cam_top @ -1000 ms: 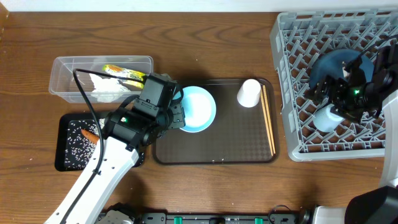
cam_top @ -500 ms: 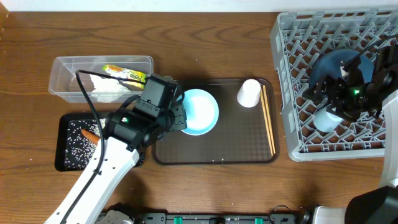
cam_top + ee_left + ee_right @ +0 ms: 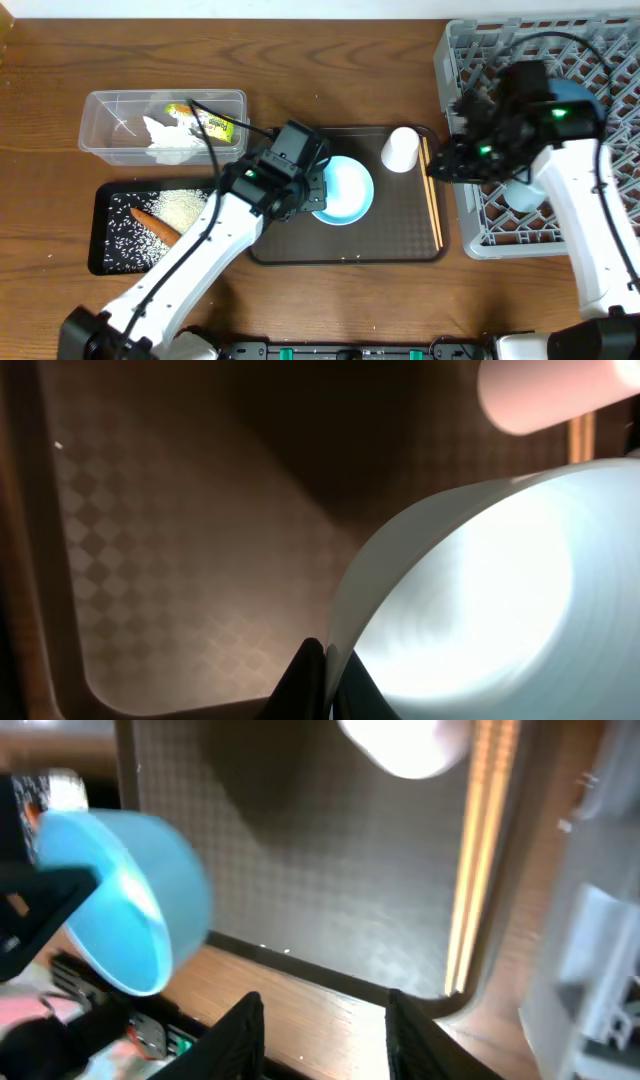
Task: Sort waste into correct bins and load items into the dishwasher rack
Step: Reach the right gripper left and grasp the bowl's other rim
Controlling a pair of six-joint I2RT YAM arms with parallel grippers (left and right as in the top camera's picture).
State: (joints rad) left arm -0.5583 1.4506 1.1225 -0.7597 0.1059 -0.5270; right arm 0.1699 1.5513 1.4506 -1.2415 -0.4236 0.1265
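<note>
We saw the small bowl [image 3: 348, 192] had shifted right over the tray [image 3: 350, 240], rim pinched in our left pincer [image 3: 325, 680]; our right pincer [image 3: 325, 1035], half-open and empty, hung near the chopsticks [image 3: 470, 870].

Left arm [image 3: 190, 260] runs up from the bottom-left, wrist angled right. Left gripper [image 3: 312, 193] is pinched tight on the rim of the small light-blue bowl [image 3: 345, 190], fingertips [image 3: 308, 670] nearly together. Right arm [image 3: 585, 220] rises from the bottom-right, elbow bent, forearm pointing left. Right gripper [image 3: 447, 165] has jaws apart, nothing between them.
</note>
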